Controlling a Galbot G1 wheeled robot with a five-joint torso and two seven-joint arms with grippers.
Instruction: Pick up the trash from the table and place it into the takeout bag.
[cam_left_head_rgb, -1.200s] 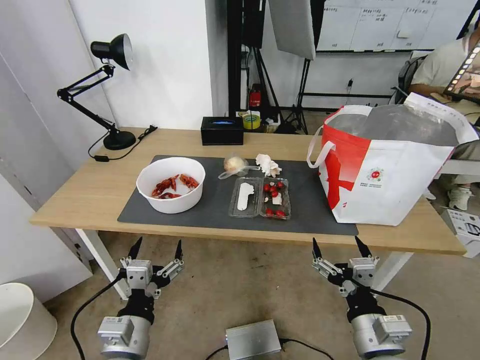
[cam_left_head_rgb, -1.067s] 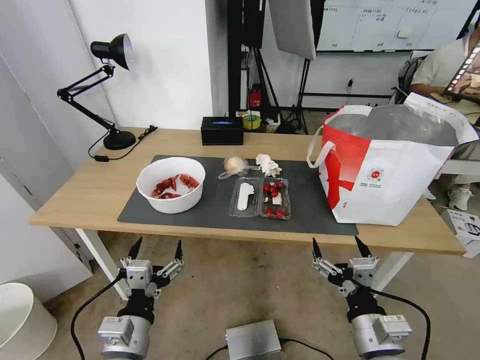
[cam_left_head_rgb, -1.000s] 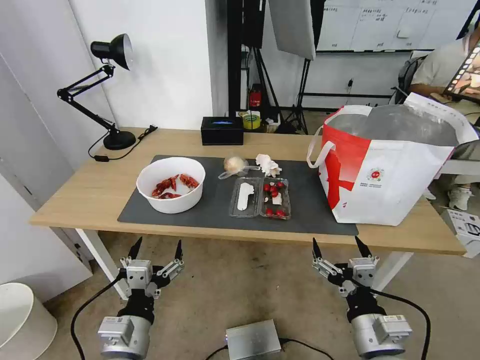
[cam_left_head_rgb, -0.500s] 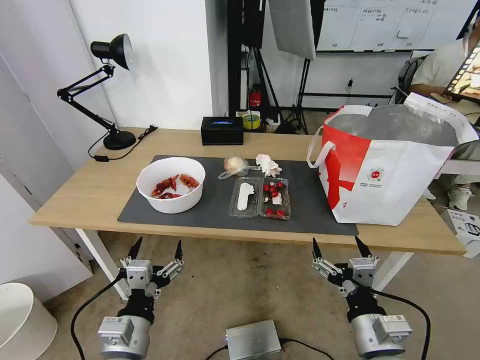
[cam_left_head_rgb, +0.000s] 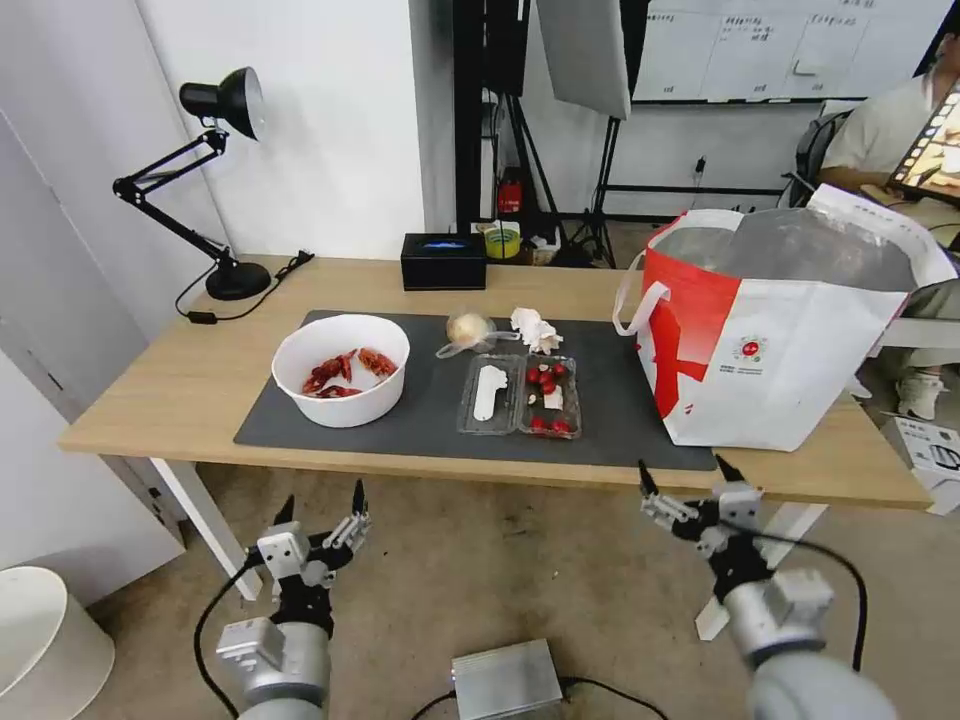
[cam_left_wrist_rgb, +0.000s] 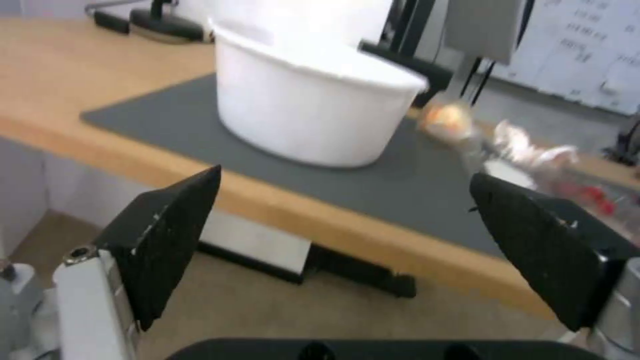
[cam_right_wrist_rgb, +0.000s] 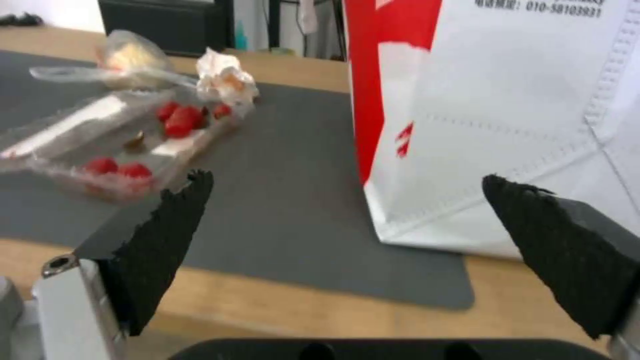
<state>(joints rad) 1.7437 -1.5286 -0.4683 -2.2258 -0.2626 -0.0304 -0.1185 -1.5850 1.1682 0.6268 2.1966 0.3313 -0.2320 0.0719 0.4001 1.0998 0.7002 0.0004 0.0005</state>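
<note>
Trash sits on the dark mat (cam_left_head_rgb: 620, 400) of the table (cam_left_head_rgb: 150, 400), largest first: white bowl (cam_left_head_rgb: 341, 369) of crayfish shells at nine o'clock; clamshell tray (cam_left_head_rgb: 520, 396) at centre; crumpled tissue (cam_left_head_rgb: 535, 329) and wrapped beige lump (cam_left_head_rgb: 467, 330) at twelve o'clock; takeout bag (cam_left_head_rgb: 790, 330) stands upright at three o'clock, mouth open. My left gripper (cam_left_head_rgb: 320, 507) and right gripper (cam_left_head_rgb: 686, 476) are held level in front of the near table edge, fingers spread, empty.

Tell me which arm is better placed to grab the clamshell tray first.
Right, probably. The right gripper points forward, open, at the table edge, nearer the clamshell tray and beside the takeout bag. The left gripper, also open, faces the white bowl instead.
</note>
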